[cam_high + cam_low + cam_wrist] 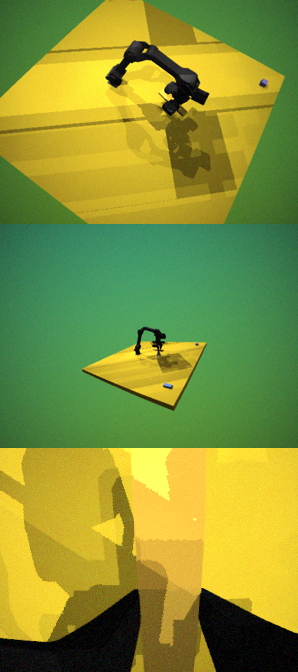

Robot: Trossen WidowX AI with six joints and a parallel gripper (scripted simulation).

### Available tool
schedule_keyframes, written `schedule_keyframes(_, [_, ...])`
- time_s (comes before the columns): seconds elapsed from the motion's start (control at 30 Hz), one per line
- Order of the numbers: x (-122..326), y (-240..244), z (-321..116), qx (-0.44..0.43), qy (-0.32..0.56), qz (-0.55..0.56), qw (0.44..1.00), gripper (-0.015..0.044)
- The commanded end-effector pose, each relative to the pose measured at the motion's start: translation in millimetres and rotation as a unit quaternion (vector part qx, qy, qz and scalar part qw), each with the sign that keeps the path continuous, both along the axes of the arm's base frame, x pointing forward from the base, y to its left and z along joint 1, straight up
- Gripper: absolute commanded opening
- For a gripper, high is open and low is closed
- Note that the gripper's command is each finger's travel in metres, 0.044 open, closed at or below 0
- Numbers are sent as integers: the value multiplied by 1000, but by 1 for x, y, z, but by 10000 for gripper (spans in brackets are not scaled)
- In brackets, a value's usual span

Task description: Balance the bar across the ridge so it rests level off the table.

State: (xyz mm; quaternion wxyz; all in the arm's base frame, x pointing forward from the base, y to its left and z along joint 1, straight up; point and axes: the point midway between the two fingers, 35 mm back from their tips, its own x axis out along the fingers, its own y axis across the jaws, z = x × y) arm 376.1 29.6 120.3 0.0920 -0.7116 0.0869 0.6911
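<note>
My gripper [175, 103] [158, 349] [168, 595] is shut on the bar, its fingers on the two long sides. The bar [183, 111] [172, 523] is flat, long and orange-tan, and runs up and down the wrist view between the fingertips. In the exterior view it is a thin dark line, roughly level. The ridge [158, 353] is a small grey wedge on the table just below the gripper and bar in the exterior view. Whether the bar touches it is too small to tell. The arm hides the ridge in the top view, and it does not show in the wrist view.
A small purple cube [263, 82] [197, 344] lies near the table's far right corner. A blue block [168, 385] lies near the front corner in the exterior view. Dark shadow patches and stripes cross the yellow table [76, 79] [130, 378].
</note>
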Motion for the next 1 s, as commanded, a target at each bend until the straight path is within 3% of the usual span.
schedule_keyframes(0.0, [0,0,0,0,-2,1,1000,0])
schedule_keyframes(0.97, [0,0,-2,0,-2,1,1000,0])
